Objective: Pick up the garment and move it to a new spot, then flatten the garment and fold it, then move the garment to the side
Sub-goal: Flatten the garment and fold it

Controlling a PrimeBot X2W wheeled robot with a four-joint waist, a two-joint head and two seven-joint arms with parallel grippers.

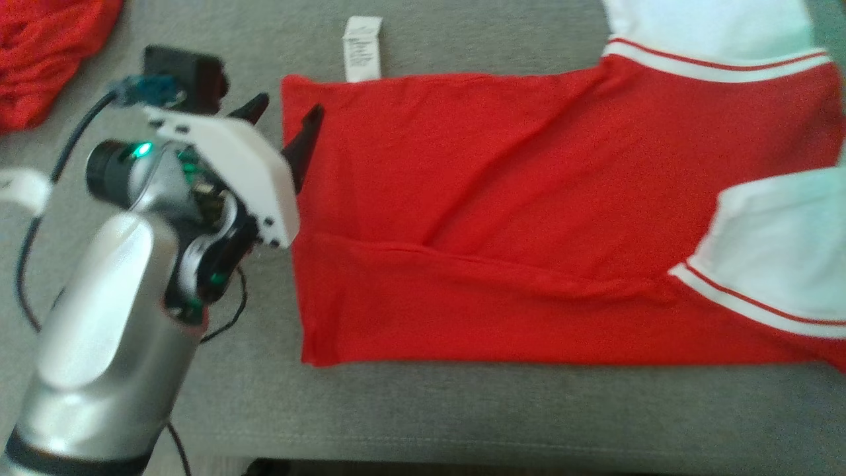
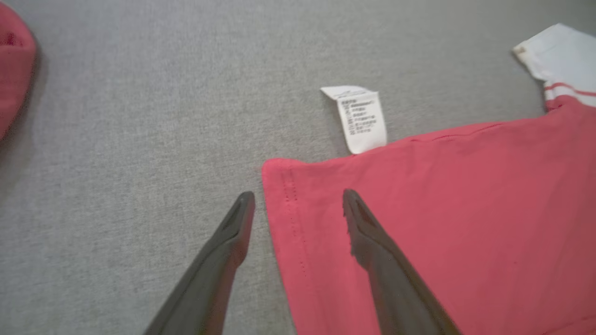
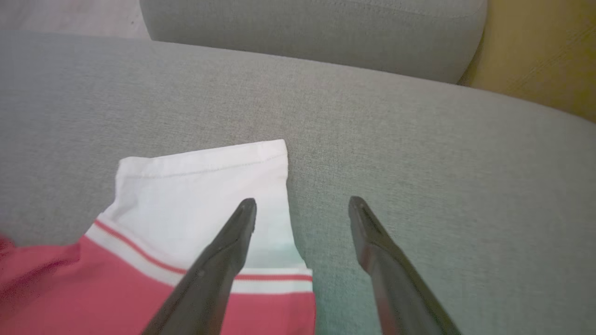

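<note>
Bright, even light; slight blur, soft shadows.

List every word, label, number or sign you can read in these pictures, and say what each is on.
White care tag sewn at the edge of the red garment: several lines of small print, too small and blurred to read in both the head view and the left wrist view.
No other writing, brand or number can be read.
</note>
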